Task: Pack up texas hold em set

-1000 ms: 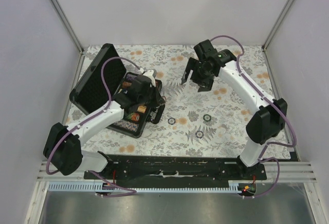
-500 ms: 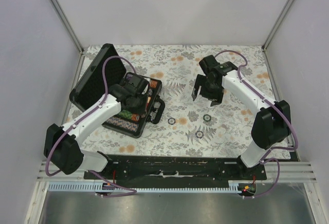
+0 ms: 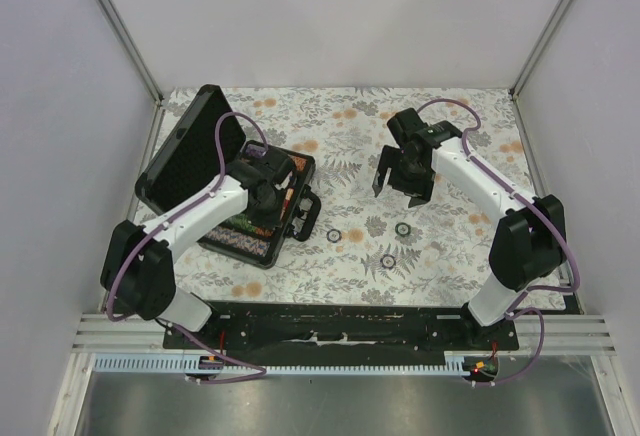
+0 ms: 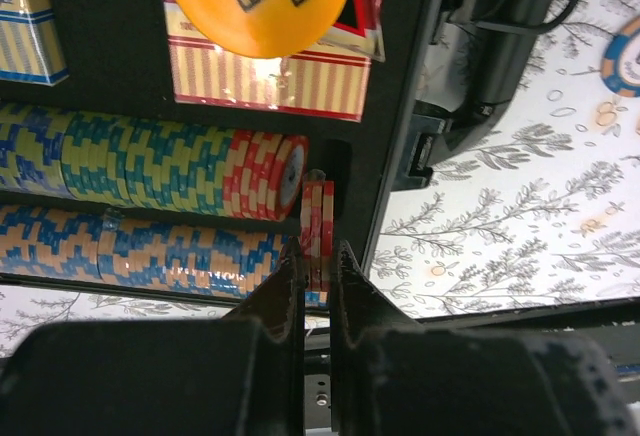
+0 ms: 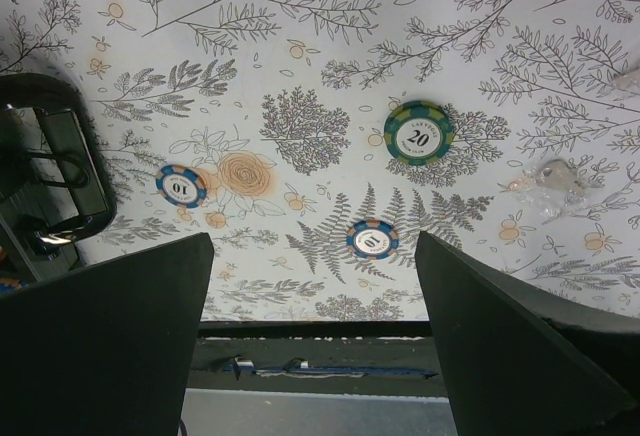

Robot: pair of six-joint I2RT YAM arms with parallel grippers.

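Found the black hinged briefcase [image 3: 185,156] open at the left of the floral-print bench [image 3: 455,251], between plain pale walls [image 3: 330,16]. Noted the left hand [image 4: 318,268] pinching red-and-white poker chips [image 4: 318,218] inside it, the right hand [image 3: 402,186] wide over three loose round chips [image 5: 420,132].

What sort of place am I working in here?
Likely a lab robot cell, not a home: plain white walls on metal posts enclose a floral-covered table, with a black mounting plate at its near edge.
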